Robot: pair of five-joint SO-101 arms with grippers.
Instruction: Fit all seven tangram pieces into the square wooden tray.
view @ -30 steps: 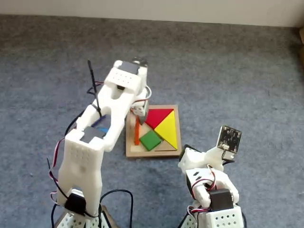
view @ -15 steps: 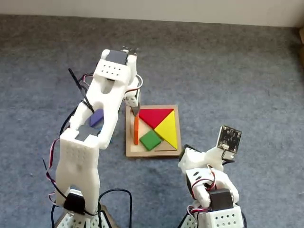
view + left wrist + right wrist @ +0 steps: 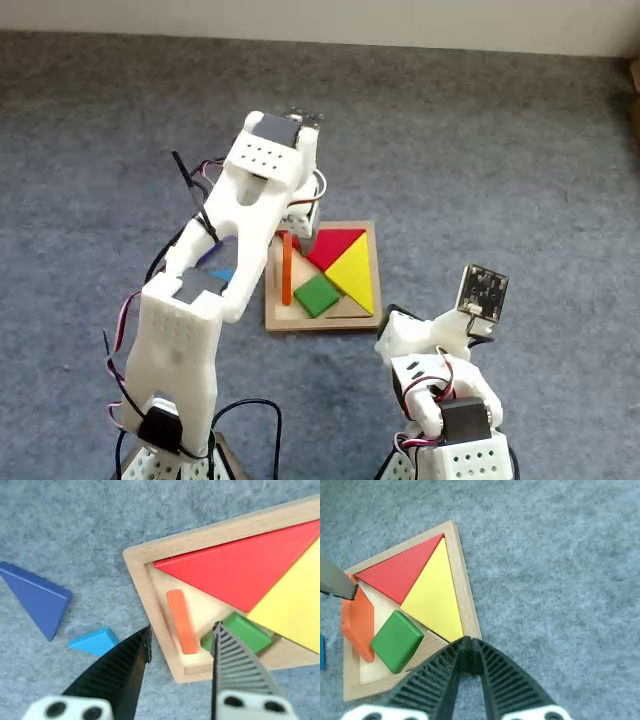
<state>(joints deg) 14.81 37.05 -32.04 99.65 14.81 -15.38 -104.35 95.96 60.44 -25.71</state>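
Orange piece (image 3: 287, 272) on edge in wooden tray (image 3: 322, 323), lengthwise along its left wall.

I see the tabletop (image 3: 520, 150) covered w/ grey-blue short-pile carpet-like fabric, evenly lit. A pale cream strip (image 3: 400, 25) runs along the far edge; can't tell if it's a wall.
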